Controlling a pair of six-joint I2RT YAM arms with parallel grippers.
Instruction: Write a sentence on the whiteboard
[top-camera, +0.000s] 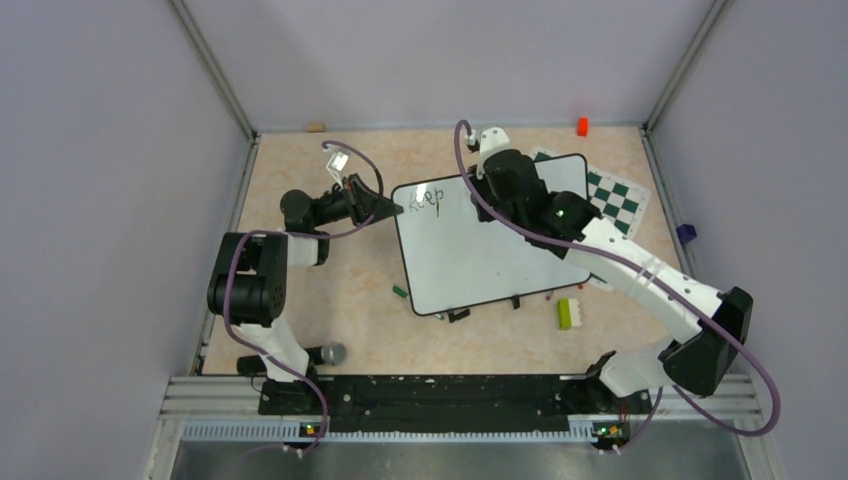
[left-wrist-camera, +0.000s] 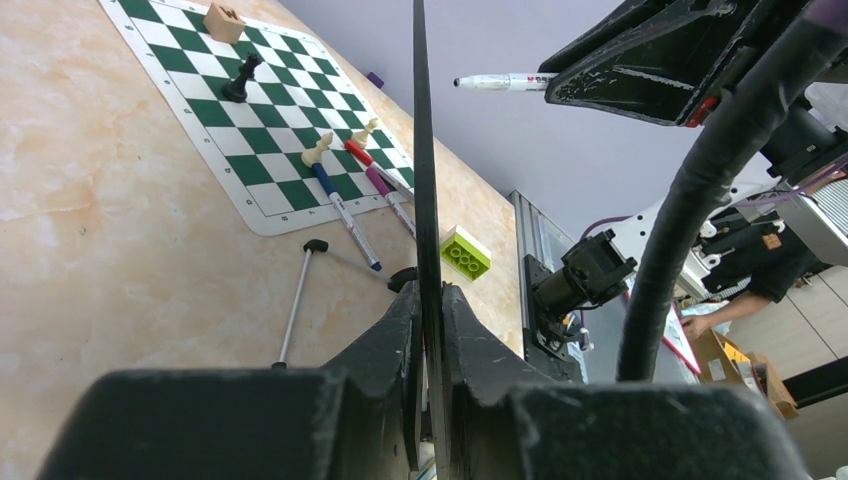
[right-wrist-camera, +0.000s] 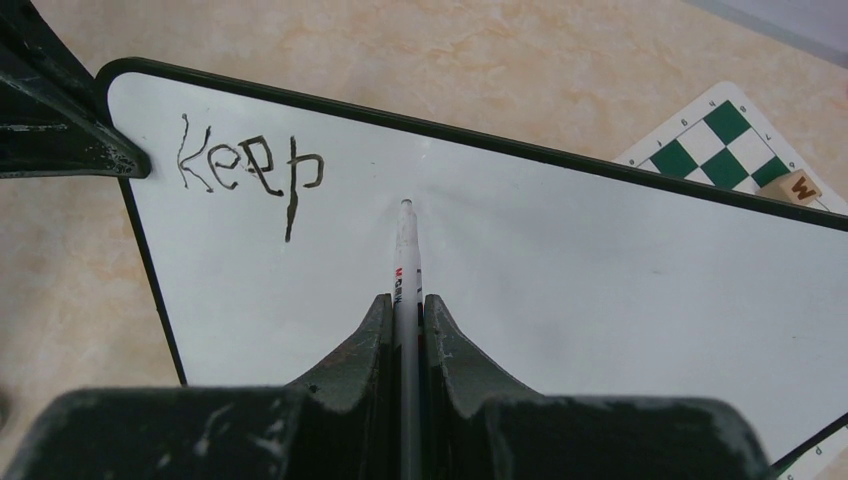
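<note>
The whiteboard (top-camera: 480, 255) stands tilted mid-table, white with a thin black rim. Only the word "Keep" (top-camera: 426, 201) is written, near its top left corner; it also shows in the right wrist view (right-wrist-camera: 250, 170). My left gripper (top-camera: 393, 210) is shut on the board's left edge, seen edge-on in the left wrist view (left-wrist-camera: 428, 300). My right gripper (top-camera: 490, 185) is shut on a white marker (right-wrist-camera: 405, 260), whose tip is at or just off the board face to the right of "Keep". The marker also shows in the left wrist view (left-wrist-camera: 505, 82).
A green-and-white chess mat (top-camera: 615, 195) lies behind the board at right, with chess pieces and pens (left-wrist-camera: 345, 215) on it. A lime brick (top-camera: 565, 313), a small green piece (top-camera: 400, 292), a red block (top-camera: 582, 126), a grey-tipped microphone (top-camera: 325, 353) lie around.
</note>
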